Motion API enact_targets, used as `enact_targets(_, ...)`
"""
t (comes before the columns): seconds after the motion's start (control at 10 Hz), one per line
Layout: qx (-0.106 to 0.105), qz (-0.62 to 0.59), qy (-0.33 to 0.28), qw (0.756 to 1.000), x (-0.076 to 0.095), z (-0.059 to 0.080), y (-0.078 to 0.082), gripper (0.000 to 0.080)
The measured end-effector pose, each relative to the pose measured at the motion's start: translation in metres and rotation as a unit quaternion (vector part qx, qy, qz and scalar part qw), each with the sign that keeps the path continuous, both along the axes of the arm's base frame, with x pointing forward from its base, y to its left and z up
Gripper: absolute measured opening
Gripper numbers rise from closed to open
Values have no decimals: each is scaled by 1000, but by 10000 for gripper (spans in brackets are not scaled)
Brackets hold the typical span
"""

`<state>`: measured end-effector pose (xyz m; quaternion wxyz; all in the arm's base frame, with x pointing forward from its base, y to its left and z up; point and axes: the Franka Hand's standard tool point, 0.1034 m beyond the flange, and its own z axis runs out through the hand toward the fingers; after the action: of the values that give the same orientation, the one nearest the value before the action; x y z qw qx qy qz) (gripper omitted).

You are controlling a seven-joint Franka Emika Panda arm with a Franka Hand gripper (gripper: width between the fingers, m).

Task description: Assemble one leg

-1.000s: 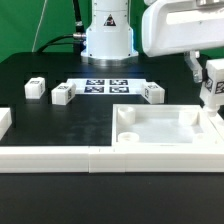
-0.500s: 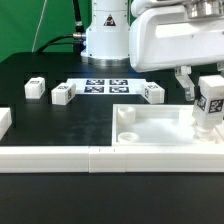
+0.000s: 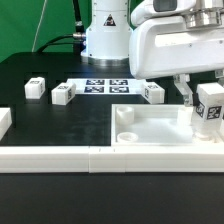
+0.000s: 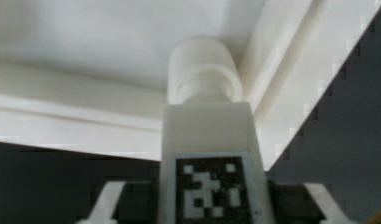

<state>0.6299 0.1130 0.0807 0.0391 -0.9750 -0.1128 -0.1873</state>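
My gripper is shut on a white leg with a black-and-white tag, held upright over the right near corner of the big white tray-like piece. In the wrist view the leg runs between my fingers, its rounded end down at the tray's corner by the raised rim. I cannot tell whether its tip touches the tray. Three other legs lie on the black table: one at the exterior view's left, one beside it, one behind the tray.
The marker board lies behind the tray, in front of the robot base. A white rail runs along the table's front edge, with a white block at the far left.
My gripper has moved toward the exterior view's left and lower with the leg, from beyond the tray's right edge to over its right near corner.
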Motion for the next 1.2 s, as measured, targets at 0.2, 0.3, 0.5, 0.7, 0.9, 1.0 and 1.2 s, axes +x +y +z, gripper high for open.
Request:
enact_targets(0.2,0,1,-6,1000,-3,-5,2,290)
enact_targets(0.3,2,1,-19,1000,-3,-5,3,290)
enact_targets(0.5,2,2,-24,1000,-8,-9,5,290)
enact_targets(0.7,2,2,-25,1000,-7,-8,5,434)
enact_targets(0.9,2,2,-25,1000,-7,-8,5,564)
enact_targets(1.0,2,2,-25,1000,-7,-8,5,634)
enact_targets(1.2,2,2,-25,1000,-7,-8,5,645)
